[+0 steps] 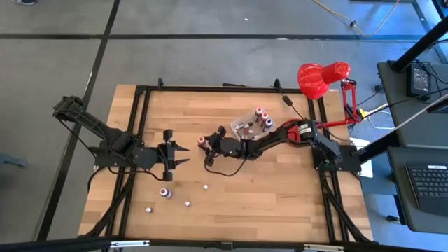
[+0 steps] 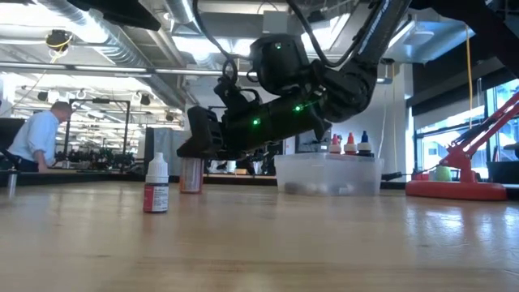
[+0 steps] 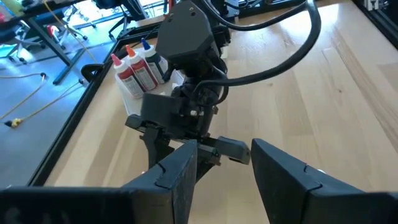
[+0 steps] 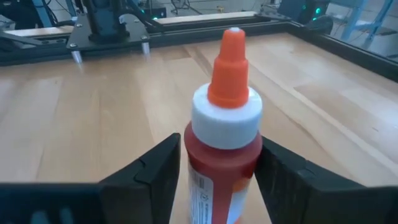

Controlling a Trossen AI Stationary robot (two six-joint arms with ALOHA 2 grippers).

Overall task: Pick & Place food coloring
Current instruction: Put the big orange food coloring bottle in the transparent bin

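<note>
A small red food coloring bottle [image 4: 222,155] with a white collar and an orange tip stands upright on the wooden table [image 1: 280,189], on its base [image 2: 190,188]. My right gripper [image 4: 219,143] reaches in from the table's right, open, with one finger close on each side of the bottle's body [image 1: 201,140]. My left gripper [image 1: 183,155] hovers open to the bottle's left, holding nothing. One more tiny bottle stands loose near the front edge [image 1: 165,192]. Others stand upright in the clear tub [image 1: 241,117]. My right gripper's fingers [image 4: 158,168] stand hard by the two sides of the red bottle's body [image 4: 193,168]; whether they touch it I cannot tell. They come nearly level from the table's right. The bottle stands upright on the table.
A red desk lamp [image 1: 322,75] stands at the far right corner. A black frame rail [image 1: 143,126] borders the tabletop. One white-capped bottle [image 2: 156,186] stands nearest the low camera. A person [image 2: 36,134] is in the room behind. Bare wood lies front right [image 1: 280,210].
</note>
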